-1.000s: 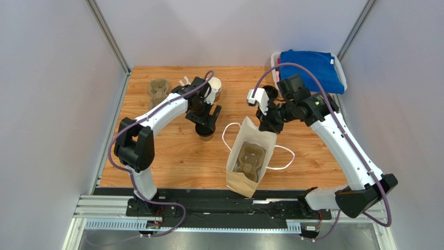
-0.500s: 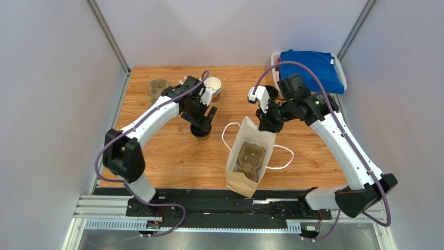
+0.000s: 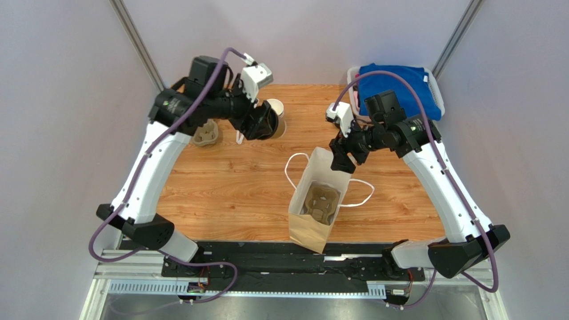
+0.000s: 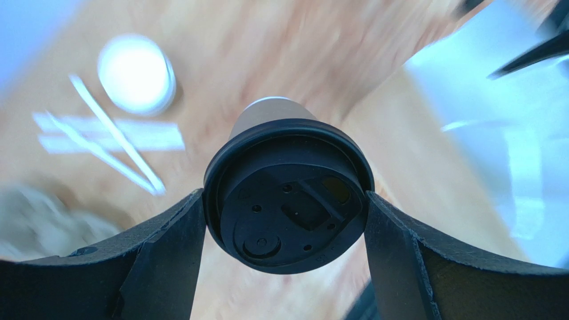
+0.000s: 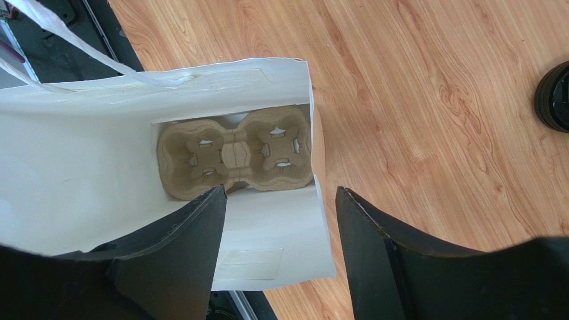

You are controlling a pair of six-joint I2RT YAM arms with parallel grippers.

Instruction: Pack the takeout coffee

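Overhead view of a wooden tabletop (image 3: 227, 193) with two robot arms.

The left end effector (image 4: 284, 200) is clenched on the takeout coffee (image 4: 288, 223). Its two fingers press opposite sides of the black lid's rim. The lid faces the wrist camera and the brown cup body points away from it, so the cup's long axis runs straight on from the end effector. The cup appears to hang above the tabletop's far-left part, beside an open cream-lined cup (image 4: 137, 73) and some white stirrers (image 4: 113, 137).

The target is a paper bag (image 3: 319, 230) standing open at the middle of the tabletop, towards the near edge. From the held cup it lies to the right and nearer the arm bases. A cardboard cup carrier (image 5: 234, 157) lies flat on the bag's floor. Its two wells sit in a row along the length of the bag's mouth.

The right end effector (image 5: 280, 191) hovers at the far rim of the bag. Its jaws are apart and grasp nothing, and a corner of the bag wall sits between them. Whether they touch the paper cannot be told.

The left arm has the cup, so the move looks to be its own. Bare wood lies between cup and bag. The mouth is narrow, the white handles (image 3: 360, 193) loop outwards, and the right end effector crowds the far rim.
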